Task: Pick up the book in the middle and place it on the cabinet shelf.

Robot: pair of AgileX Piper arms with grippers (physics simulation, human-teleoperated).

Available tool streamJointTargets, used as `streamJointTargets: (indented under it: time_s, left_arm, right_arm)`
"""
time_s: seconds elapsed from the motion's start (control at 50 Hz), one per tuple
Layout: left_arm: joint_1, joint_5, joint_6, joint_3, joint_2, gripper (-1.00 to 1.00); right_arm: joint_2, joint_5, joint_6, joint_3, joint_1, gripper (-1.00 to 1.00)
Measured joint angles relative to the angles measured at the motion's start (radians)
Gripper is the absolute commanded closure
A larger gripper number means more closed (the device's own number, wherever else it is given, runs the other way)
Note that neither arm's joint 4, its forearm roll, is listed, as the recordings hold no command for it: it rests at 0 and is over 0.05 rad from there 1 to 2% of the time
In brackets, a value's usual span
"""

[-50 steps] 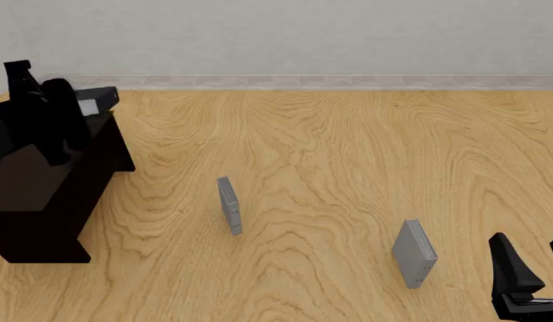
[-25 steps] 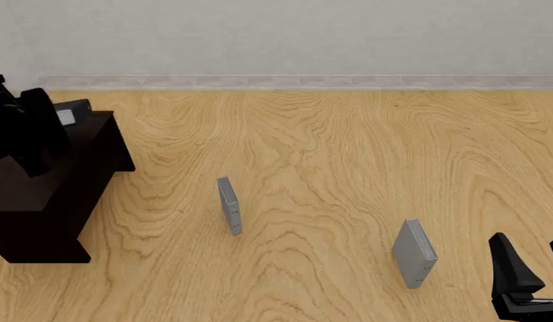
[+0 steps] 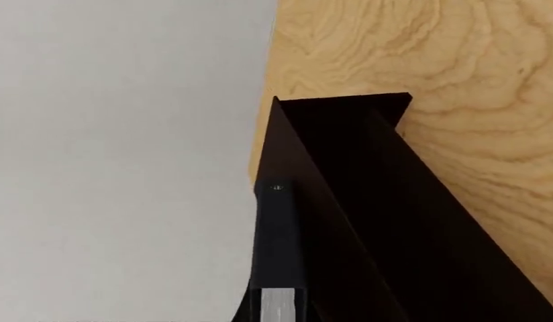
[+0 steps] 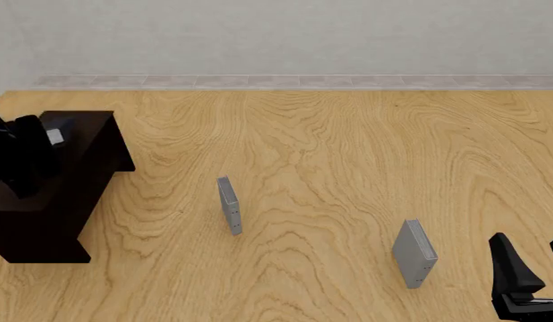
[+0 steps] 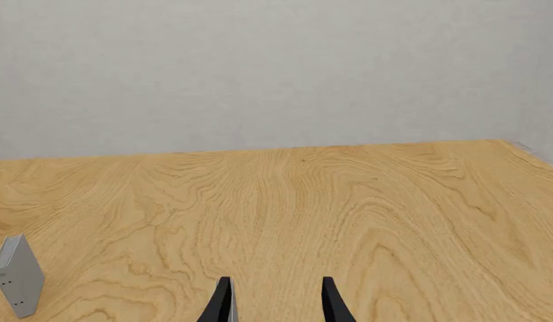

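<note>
In the left wrist view, the thick black hardcover book with white page edges runs up the middle, right where your left fingers meet. The fingers themselves are out of sight, but the book sits in their grip. Just past the book is the low, long, dark brown wooden cabinet, with the light wooden table beyond it.

In the front view, your left gripper hangs over the flat top of the cabinet. Only a small pale bit of the book shows, tight against the fingers and over the cabinet top. A thin grey book stands on the table, well apart from both grippers. A second thin grey book stands near your right gripper. That gripper's fingers are spread and hold nothing.

In the right wrist view, your right gripper shows two dark fingertips with a clear gap and bare table between them. One grey book stands off to one side of the fingers, not touching them.
</note>
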Motion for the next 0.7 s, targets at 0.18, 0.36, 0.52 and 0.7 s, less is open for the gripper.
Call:
streamJointTargets:
  time_s: [0.18,0.36,0.52,0.7]
  left_arm:
    - [0.001,-0.017,0.016,0.02,0.001,-1.0]
    - [0.002,-0.016,0.028,0.026,-0.006,-1.0]
    - [0.001,-0.018,0.032,0.033,-0.012,-1.0]
    - [-0.016,0.008,0.012,0.039,-0.031,-1.0]
  right_arm:
    - [0.0,0.0,0.0,0.0,0.0,-1.0]
    - [0.0,0.0,-0.001,0.0,0.0,-1.0]
    - [-0.001,0.001,-0.002,0.0,-0.001,-1.0]
    - [-0.002,0.001,-0.004,0.0,-0.002,-1.0]
